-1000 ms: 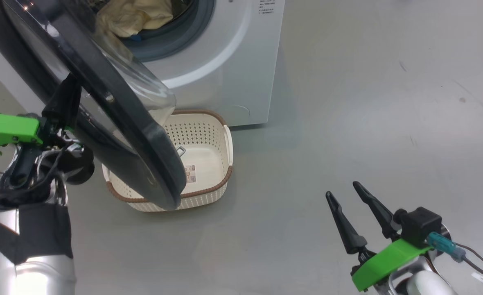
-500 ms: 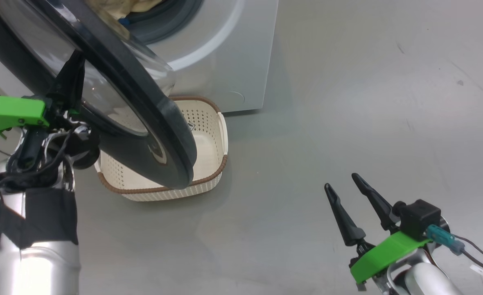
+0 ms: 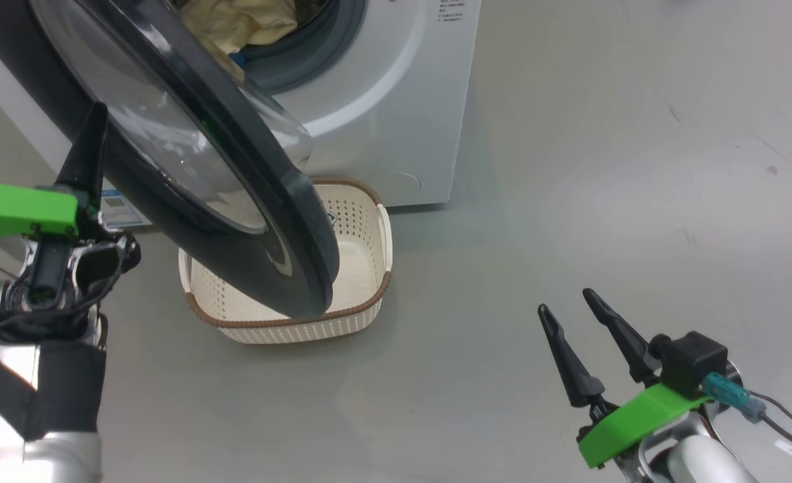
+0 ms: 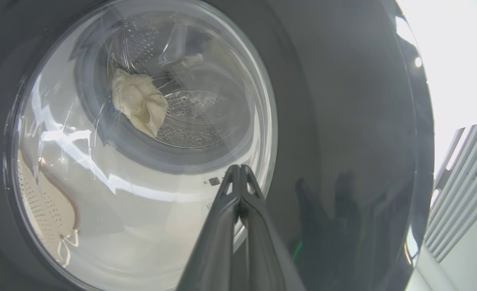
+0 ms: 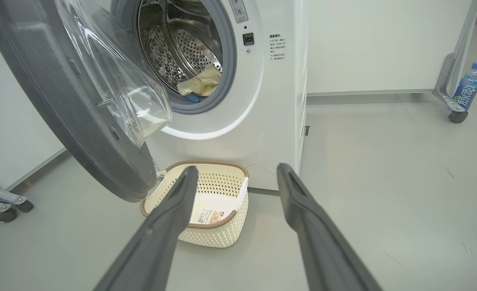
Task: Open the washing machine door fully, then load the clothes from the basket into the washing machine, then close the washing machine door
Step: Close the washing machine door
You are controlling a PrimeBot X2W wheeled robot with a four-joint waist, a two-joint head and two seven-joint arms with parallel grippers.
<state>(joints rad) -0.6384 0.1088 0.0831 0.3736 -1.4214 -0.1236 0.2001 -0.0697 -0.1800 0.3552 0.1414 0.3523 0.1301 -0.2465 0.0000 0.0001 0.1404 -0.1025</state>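
Left pincer (image 4: 240, 171) closed at door (image 4: 343, 101), right pincer (image 3: 566, 302) spread wide

The washing machine door (image 3: 302, 235) stands half open, its black rim over the basket (image 3: 302, 330) on the floor (image 3: 570, 168). Clothes (image 3: 248, 23) lie in the washing machine (image 3: 403, 100) mouth. Left tool (image 3: 92, 117) pinched together beside the door; right tool (image 3: 565, 302) spread.

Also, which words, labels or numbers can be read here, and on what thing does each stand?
No text reads clearly.
Printed lines on the washing machine front: too small.
Label on the basket floor: blurred.
Blue sticker low on the machine: too small.
White characters on the bottle: blurred.
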